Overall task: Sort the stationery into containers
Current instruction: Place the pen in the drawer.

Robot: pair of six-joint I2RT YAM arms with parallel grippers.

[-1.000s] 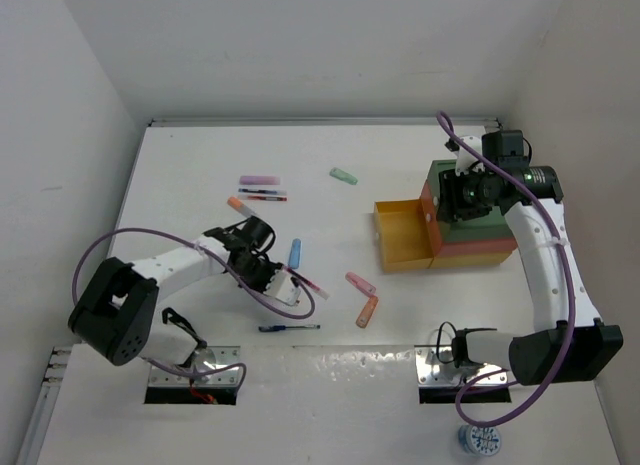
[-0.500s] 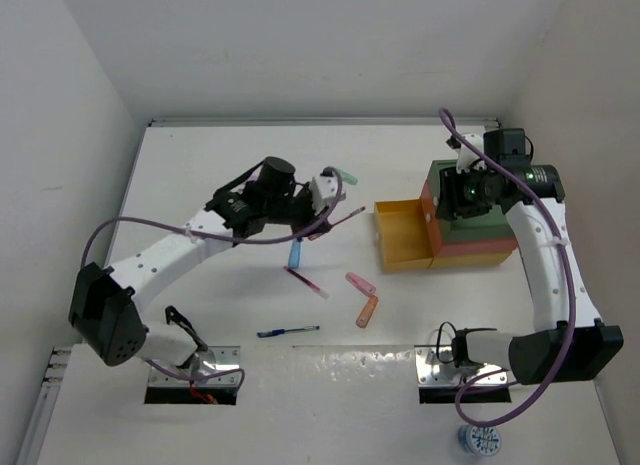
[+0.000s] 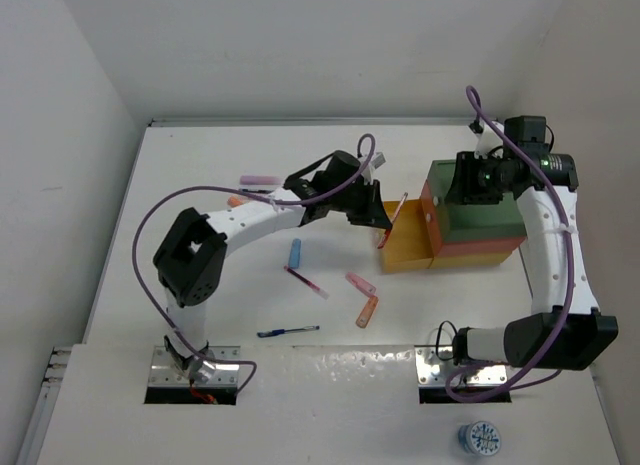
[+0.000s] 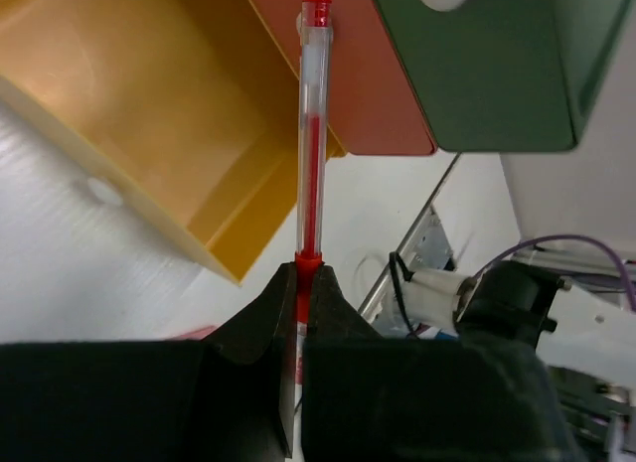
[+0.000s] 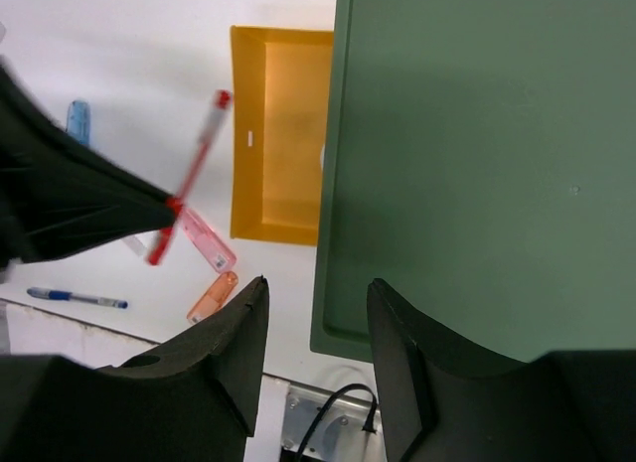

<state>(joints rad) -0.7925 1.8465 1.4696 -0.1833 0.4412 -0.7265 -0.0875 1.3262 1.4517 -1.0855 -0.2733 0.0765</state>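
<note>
Left gripper [image 4: 301, 283]: it is clenched on a red pen [image 4: 311, 134], which is pinched near its lower end between the two black fingers and juts straight out ahead of them.
Held pen, position: it is carried in the air at the left front of the tray stack. In the top view it is seen over the left edge of the yellow tray [image 3: 410, 247], and it has not been let go.
Right gripper [image 5: 313, 323]: the jaws are spread and nothing is grasped. It is held above the green tray [image 5: 467, 164], near that tray's left edge.
Containers: three trays are stacked, green on top, with the red-orange tray [image 4: 368, 84] beneath it. The yellow one is drawn out to the left so that its inside is exposed; the other two are pushed in.
Yellow tray, contents: no stationery is made out in the part that shows.
Done so far: little, as judged. One tray is opened and one pen is brought to it, but nothing can be counted as sorted.
Left on the table: a purple marker [image 3: 258, 180], a blue marker [image 3: 295, 252], a second red pen [image 3: 305, 282], a pink marker [image 3: 360, 283], an orange marker [image 3: 368, 311] and a blue pen [image 3: 288, 331] are scattered left of the stack.
Remaining: the held pen is to be dropped in, every scattered item is to be fetched, and the closed trays are probably to be opened.
</note>
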